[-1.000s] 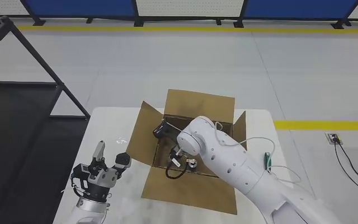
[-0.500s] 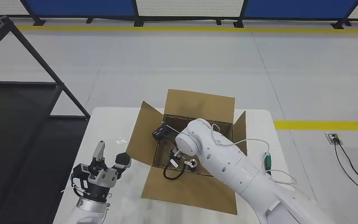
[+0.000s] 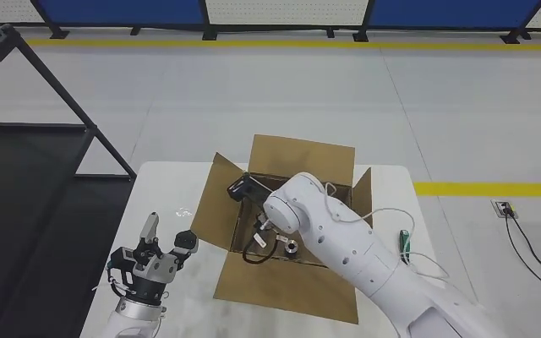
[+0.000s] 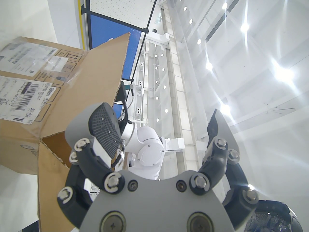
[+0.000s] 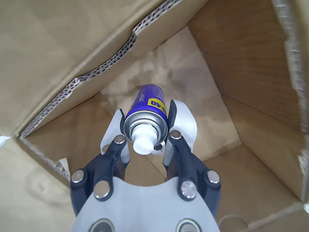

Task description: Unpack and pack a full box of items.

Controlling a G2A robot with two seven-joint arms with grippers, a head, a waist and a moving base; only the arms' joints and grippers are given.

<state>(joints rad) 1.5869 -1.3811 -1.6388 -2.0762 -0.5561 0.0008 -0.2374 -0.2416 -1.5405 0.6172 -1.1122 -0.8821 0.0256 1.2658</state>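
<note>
- Top view: high above the arms, looking down on the counter (image 3: 169, 182), the box (image 3: 300, 156) and the floor (image 3: 254, 84) beyond.
- Left wrist view: close behind the left pincer (image 4: 159, 121), tilted up at the ceiling (image 4: 241, 73), beside the box's outer wall.
- Right wrist view: close behind the right pincer (image 5: 147, 112), facing into the box.
- All 3 share the box.

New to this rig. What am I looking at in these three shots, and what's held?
It's a two-armed robot at a white table with an open cardboard box on it. The top view looks down from above the arms. The other two pictures come from a camera on each wrist. The right pincer, inside the box, is shut on a blue spray can, nozzle toward the camera. The left pincer is open, holds nothing, and points up at the ceiling beside the box.
</note>
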